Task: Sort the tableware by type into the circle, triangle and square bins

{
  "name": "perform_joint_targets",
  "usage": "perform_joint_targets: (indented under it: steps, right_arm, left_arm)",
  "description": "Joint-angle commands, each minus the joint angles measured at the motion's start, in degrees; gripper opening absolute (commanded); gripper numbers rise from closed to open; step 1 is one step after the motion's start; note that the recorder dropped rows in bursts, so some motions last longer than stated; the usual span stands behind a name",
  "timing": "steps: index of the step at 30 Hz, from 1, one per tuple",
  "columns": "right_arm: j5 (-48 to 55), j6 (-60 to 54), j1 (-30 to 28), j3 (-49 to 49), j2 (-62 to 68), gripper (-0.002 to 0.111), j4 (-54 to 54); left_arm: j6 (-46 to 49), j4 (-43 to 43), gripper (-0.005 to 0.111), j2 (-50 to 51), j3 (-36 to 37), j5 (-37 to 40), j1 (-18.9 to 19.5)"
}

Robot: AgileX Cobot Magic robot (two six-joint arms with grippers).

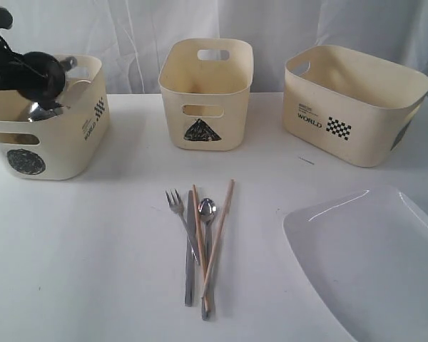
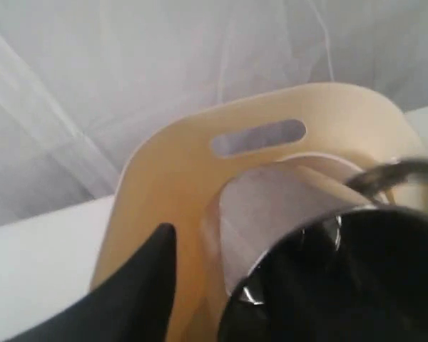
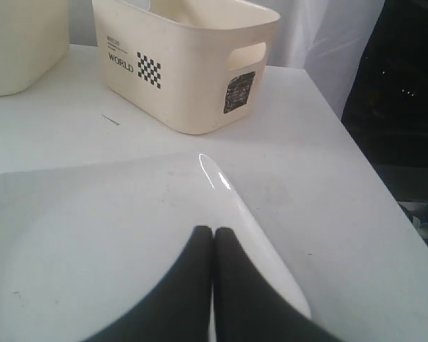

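Observation:
My left gripper (image 1: 50, 87) hangs over the circle bin (image 1: 64, 146) at the far left. A steel mug (image 2: 285, 206) is still up at the gripper, just being let go over that bin (image 2: 171, 185). One black finger (image 2: 146, 285) stands apart from the mug's outer wall; the other finger is lost in the mug's dark mouth. The fork (image 1: 175, 203), knife (image 1: 190, 249), spoon (image 1: 207, 210) and chopsticks (image 1: 220, 231) lie bunched mid-table. My right gripper (image 3: 214, 232) is shut and empty, just above the large white plate (image 3: 93, 235). The triangle bin (image 1: 207, 92) and square bin (image 1: 353, 107) stand behind.
The plate (image 1: 374, 263) fills the front right corner and runs past the picture's edge in the exterior view. A white curtain hangs behind the bins. The table's right edge (image 3: 385, 185) drops to a dark floor.

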Motion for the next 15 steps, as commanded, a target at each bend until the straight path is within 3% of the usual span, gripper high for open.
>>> perform_joint_targets:
  steps: [1, 10, 15]
  right_arm:
    - [-0.2, -0.3, 0.1, 0.1, -0.3, 0.000, 0.1]
    - [-0.2, -0.3, 0.1, 0.1, -0.3, 0.000, 0.1]
    - [-0.2, -0.3, 0.1, 0.1, -0.3, 0.000, 0.1]
  left_arm:
    - [-3.9, 0.2, 0.060, -2.7, -1.8, 10.6, -0.2]
    - [-0.3, 0.2, 0.064, -19.9, -2.8, 16.1, -0.2]
    - [-0.6, 0.2, 0.058, -32.0, -2.8, 30.6, -0.2]
